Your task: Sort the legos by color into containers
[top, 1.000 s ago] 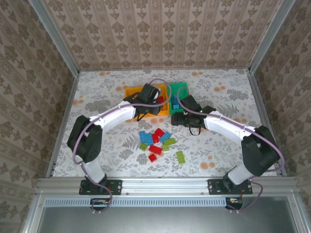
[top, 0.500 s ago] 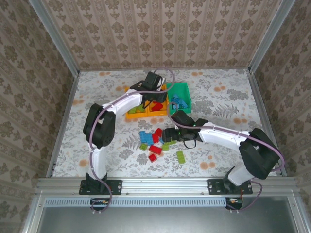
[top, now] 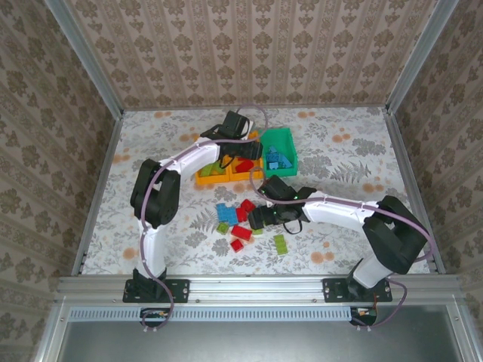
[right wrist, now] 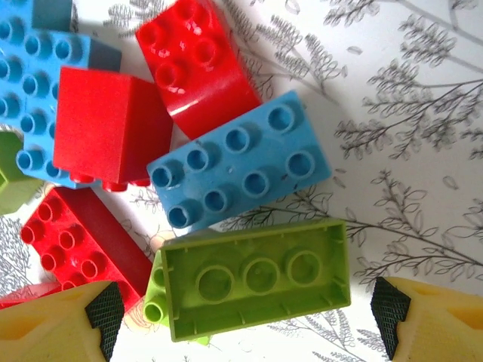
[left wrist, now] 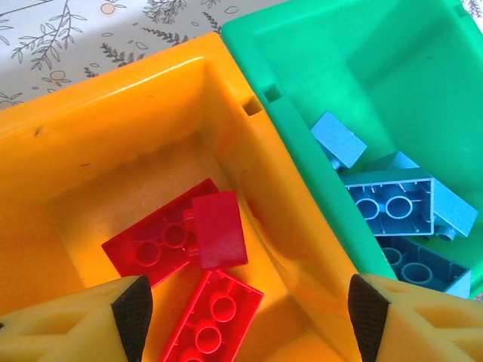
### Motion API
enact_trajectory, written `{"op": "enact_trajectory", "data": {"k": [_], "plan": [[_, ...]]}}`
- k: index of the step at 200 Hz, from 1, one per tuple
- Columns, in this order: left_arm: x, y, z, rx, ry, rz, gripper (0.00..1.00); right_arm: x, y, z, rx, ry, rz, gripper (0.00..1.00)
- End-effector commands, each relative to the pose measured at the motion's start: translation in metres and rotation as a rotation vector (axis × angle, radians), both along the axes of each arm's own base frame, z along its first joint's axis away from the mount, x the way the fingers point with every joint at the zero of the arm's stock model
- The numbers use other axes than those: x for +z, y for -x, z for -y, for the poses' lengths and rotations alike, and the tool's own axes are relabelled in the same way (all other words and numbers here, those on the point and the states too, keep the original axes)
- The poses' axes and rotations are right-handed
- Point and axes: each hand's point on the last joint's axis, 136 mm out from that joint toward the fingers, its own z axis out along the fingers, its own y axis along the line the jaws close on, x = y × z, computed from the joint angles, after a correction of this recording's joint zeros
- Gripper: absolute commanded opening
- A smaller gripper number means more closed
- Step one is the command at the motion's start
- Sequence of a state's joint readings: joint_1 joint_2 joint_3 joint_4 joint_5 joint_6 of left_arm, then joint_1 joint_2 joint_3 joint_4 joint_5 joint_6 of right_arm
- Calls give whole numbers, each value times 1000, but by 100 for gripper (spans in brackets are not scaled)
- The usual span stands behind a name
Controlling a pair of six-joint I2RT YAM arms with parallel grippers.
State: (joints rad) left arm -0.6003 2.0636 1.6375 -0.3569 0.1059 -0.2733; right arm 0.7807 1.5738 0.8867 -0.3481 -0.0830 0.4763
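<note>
Lying under right end effector (right wrist: 247,326): lime lego (right wrist: 256,283), underside up, between spread fingers and touching neither. End effector open, empty. Just beyond it: light blue lego (right wrist: 238,170), then red legos (right wrist: 196,64), all on bench (right wrist: 423,151). Below left end effector (left wrist: 249,328), likewise open and empty: three red bricks (left wrist: 177,241) in orange-yellow bin (left wrist: 113,151). Green bin (left wrist: 392,68) is to its right, walls touching, light blue bricks (left wrist: 392,204) inside. Second orange-yellow bin (top: 205,177) sits on that end effector's left.
</note>
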Motion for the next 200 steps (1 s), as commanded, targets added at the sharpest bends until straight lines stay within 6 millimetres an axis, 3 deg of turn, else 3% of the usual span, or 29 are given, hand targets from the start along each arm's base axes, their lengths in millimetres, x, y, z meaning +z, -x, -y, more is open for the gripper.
{"op": "enact_trajectory", "data": {"k": [1,30,87,165,177,200], "plan": [[28,7,0,-2,66,15,75,2,4,-6,41,59,5,88],[31,18,-6,2,72,5,78,-2,4,-2,43,154,25,88],[38,33,-22,16,61,24,78,-7,-1,17,17,316,36,78],[31,39,-32,34,57,13,79,7,-6,29,-70,305,82,44],[30,40,-33,36,57,8,79,6,-6,34,-73,320,81,47],[30,41,-34,36,58,7,79,2,-4,49,-101,381,73,79]]}}
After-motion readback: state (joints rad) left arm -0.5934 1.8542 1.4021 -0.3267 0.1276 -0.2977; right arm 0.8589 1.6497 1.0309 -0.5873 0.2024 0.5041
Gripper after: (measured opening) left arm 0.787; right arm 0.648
